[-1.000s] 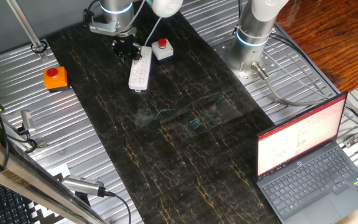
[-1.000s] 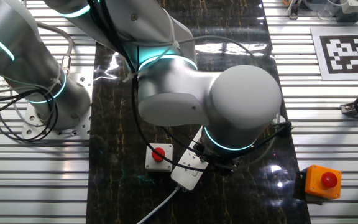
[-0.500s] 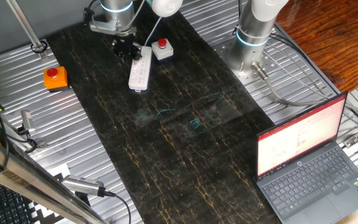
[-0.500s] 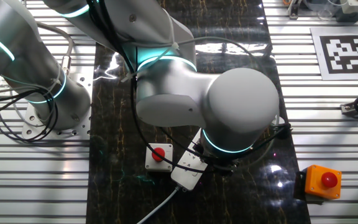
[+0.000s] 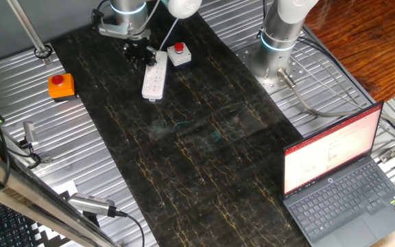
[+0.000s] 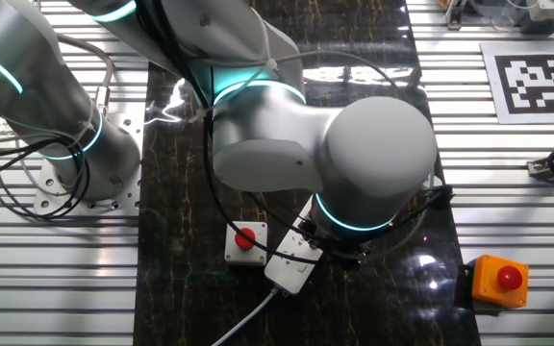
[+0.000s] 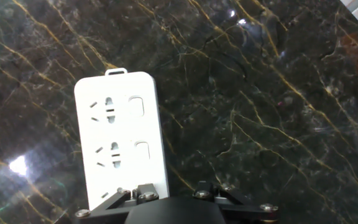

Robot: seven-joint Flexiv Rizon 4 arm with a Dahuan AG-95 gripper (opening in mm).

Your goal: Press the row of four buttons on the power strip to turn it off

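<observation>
The white power strip (image 5: 154, 77) lies on the dark marble mat, its cord running off its far end. My gripper (image 5: 141, 56) hangs low over that far end, on the strip's left side. In the other fixed view the arm's big wrist covers most of the power strip (image 6: 290, 265) and hides the fingers. The hand view looks down on the power strip (image 7: 119, 143), where two of the buttons show, one (image 7: 136, 106) and another (image 7: 142, 151), each beside a socket. The rest of the row lies under the hand's dark body. Two fingertips show at the bottom edge, held apart.
A small white box with a red round button (image 5: 178, 53) sits right beside the strip's far end. An orange box with a red button (image 5: 61, 85) stands on the ribbed metal at the left. A second arm's base (image 5: 274, 51) and an open laptop (image 5: 341, 175) are on the right.
The arm's wrist shifts very slightly and comes back. The power strip and both boxes have not moved.
</observation>
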